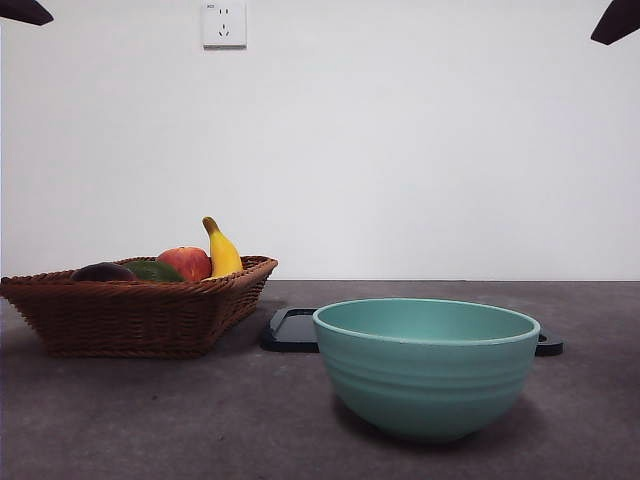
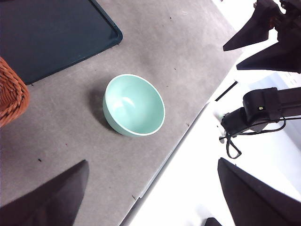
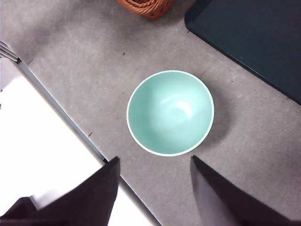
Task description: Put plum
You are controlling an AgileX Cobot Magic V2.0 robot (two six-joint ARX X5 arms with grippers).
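On the grey tabletop [image 1: 120, 420], the wicker basket [image 1: 140, 312] sits toward one side, piled with fruit. Near the front edge stands the teal bowl [image 1: 427, 365], and a dark tray [image 1: 290, 330] lies flat just behind it. Inside the basket: a banana [image 1: 222, 252] pointing upward, a red-yellow apple [image 1: 186, 263], a green fruit [image 1: 155, 271], and the plum [image 1: 102, 272] at the basket's outer end. Both arms wait high; left tool [image 2: 153, 197] open, right tool [image 3: 155, 188] part open to the right of the bowl.
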